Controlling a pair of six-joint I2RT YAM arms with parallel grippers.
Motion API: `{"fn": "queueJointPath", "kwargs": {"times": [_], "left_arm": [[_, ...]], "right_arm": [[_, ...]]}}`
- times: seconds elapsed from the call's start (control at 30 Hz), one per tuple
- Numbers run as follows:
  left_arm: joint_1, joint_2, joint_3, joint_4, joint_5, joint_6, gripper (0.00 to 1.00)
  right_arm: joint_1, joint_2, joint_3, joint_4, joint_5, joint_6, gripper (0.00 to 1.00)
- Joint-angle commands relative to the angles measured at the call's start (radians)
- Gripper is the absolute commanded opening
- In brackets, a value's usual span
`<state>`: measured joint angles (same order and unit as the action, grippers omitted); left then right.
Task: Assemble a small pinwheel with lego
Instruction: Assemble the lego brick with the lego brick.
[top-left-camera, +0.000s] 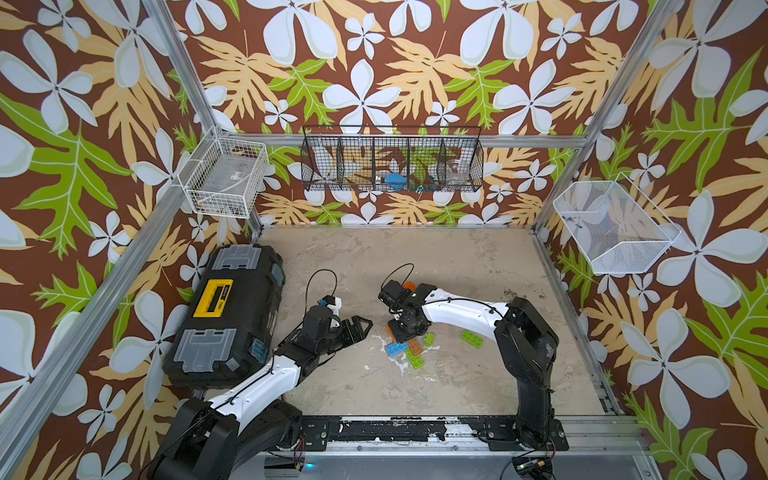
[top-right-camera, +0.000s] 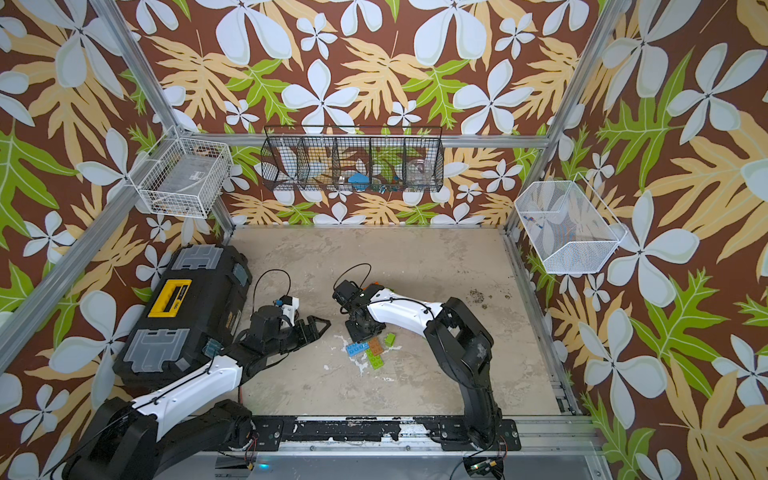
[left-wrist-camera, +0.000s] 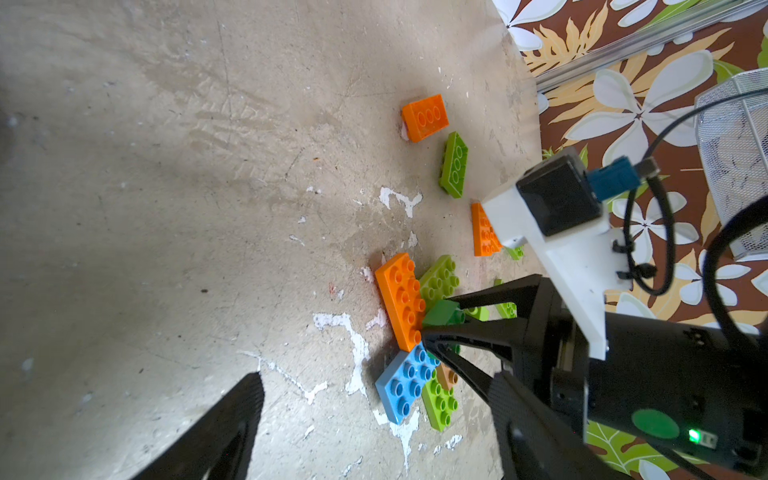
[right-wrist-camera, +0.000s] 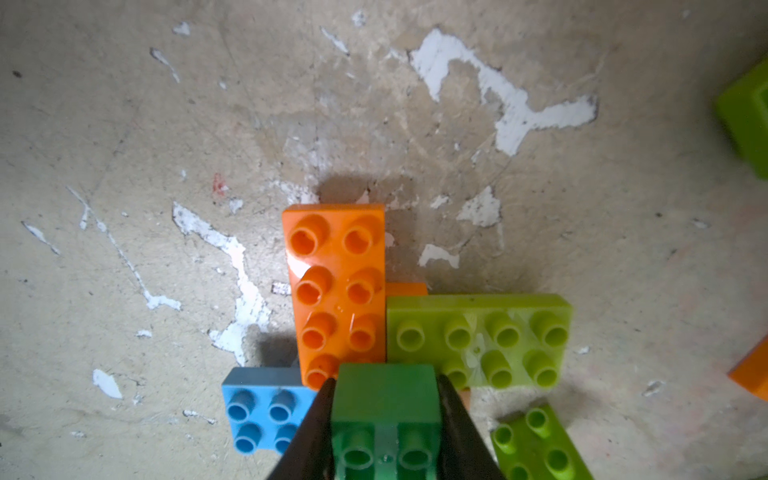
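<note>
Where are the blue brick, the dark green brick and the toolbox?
blue brick (right-wrist-camera: 262, 409): right wrist view, studded top.
dark green brick (right-wrist-camera: 386, 395): right wrist view, smooth face.
toolbox (top-left-camera: 237, 328): in a top view, lid.

1. An orange brick (right-wrist-camera: 338, 291), a lime green brick (right-wrist-camera: 478, 336) and a blue brick (right-wrist-camera: 262, 411) lie studs-up, fanned together, just below centre in both top views.
2. A dark green brick (right-wrist-camera: 386, 415) sits over their hub.
3. A loose lime brick (top-left-camera: 471, 338) lies flat to their right.
</note>
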<state>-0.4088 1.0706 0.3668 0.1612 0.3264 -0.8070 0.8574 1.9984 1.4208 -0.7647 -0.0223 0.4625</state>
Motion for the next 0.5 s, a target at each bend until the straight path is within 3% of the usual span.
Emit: {"fn": "queueJointPath", "kwargs": {"times": [0.0, 0.13, 0.47], "left_arm": [[0.001, 0.004, 0.008, 0.024, 0.010, 0.008, 0.88], [0.001, 0.003, 0.009, 0.024, 0.010, 0.008, 0.88], [0.001, 0.003, 0.012, 0.021, 0.011, 0.009, 0.87]], "right_arm": [[-0.006, 0.044, -0.019, -0.028, -0.017, 0.005, 0.12], [-0.006, 0.024, -0.002, -0.038, -0.015, 0.005, 0.31], [-0.006, -0.010, 0.053, -0.069, -0.020, 0.001, 0.49]]}}
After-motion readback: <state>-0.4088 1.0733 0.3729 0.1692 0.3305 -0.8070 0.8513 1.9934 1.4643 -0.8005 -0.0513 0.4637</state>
